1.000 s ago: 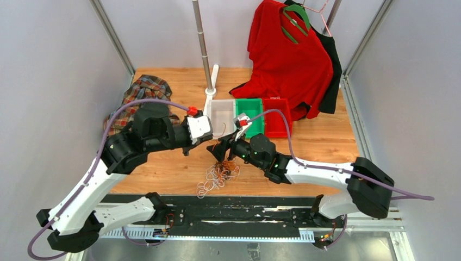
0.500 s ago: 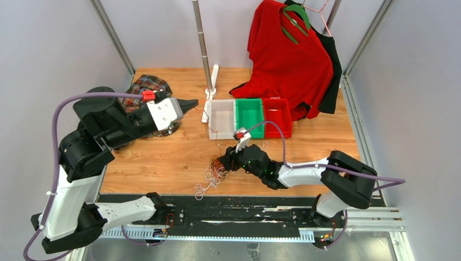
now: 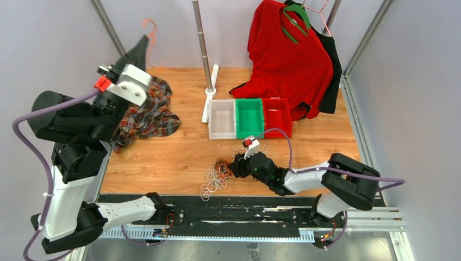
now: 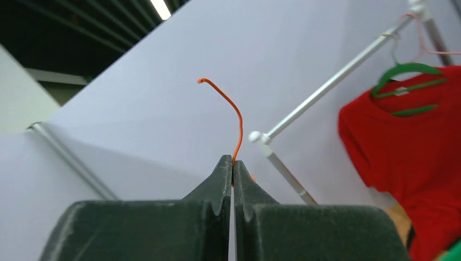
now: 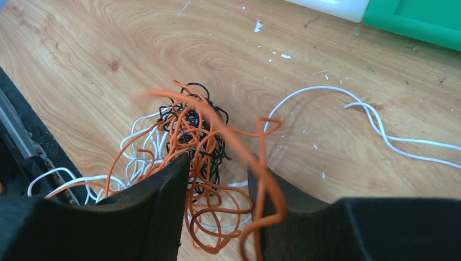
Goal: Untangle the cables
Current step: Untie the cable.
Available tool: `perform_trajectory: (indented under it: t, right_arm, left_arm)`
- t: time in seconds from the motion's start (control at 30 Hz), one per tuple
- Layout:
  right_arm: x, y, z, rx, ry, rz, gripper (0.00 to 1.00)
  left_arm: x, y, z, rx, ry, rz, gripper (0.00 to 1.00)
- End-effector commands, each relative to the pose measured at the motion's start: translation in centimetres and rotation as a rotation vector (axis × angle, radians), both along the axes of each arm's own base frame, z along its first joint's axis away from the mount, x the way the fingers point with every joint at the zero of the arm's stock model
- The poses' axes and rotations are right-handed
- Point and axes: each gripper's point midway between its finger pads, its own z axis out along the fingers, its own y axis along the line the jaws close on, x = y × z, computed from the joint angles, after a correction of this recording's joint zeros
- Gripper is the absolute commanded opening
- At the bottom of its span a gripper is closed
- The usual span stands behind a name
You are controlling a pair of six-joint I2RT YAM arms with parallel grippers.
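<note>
Only orange cable tip (image 4: 237,117) above left pincer (image 4: 232,162).

a robot lab test cell: plain grey panel walls (image 3: 49,49), aluminium frame posts (image 3: 111,33), a bare wooden tabletop (image 3: 321,144).

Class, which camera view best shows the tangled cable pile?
Right wrist: the pile fills the frame, orange, black and white strands distinct. Top external shows it small; left wrist shows only one pinched orange wire.

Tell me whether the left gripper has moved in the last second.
Yes. The left gripper swung away from the white bin up and somewhat to the left, shut on an orange cable.
</note>
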Motion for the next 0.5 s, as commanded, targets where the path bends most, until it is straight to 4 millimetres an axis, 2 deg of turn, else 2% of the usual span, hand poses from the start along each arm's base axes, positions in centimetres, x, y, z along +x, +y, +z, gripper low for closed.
perform_trajectory:
  t: [0.0,0.03,0.1,0.17,0.27,0.33,0.37,0.47]
  right_arm:
    - [-0.2,-1.1,0.4,-0.010,-0.014,-0.032,0.46]
    - [-0.3,-1.2,0.5,-0.012,-0.017,-0.031,0.47]
    - [-0.4,-1.4,1.3,-0.013,-0.030,-0.023,0.50]
    - [-0.4,-1.6,3.2,-0.009,-0.057,-0.015,0.55]
    - [-0.3,-1.6,8.9,0.030,-0.160,0.022,0.70]
    - [-0.5,-1.4,12.7,0.040,-0.223,0.064,0.71]
    - [-0.5,-1.0,15.5,0.066,-0.265,0.089,0.71]
    - [-1.6,0.0,21.2,0.121,-0.382,0.199,0.72]
  left_arm:
    - [-1.8,5.4,7.5,-0.202,-0.227,0.178,0.01]
    - [-2.0,5.3,7.7,-0.201,-0.226,0.164,0.01]
    - [-2.0,4.4,6.8,-0.168,-0.181,0.118,0.01]
    - [-1.6,3.0,4.6,-0.117,-0.100,0.056,0.01]
    - [-1.6,0.4,0.5,-0.051,0.020,-0.064,0.00]
    - [-1.7,-1.5,-2.7,-0.015,0.110,-0.155,0.01]
    - [-1.9,-2.3,-4.1,0.000,0.155,-0.195,0.01]
    - [-2.7,-4.6,-8.3,0.043,0.280,-0.317,0.01]
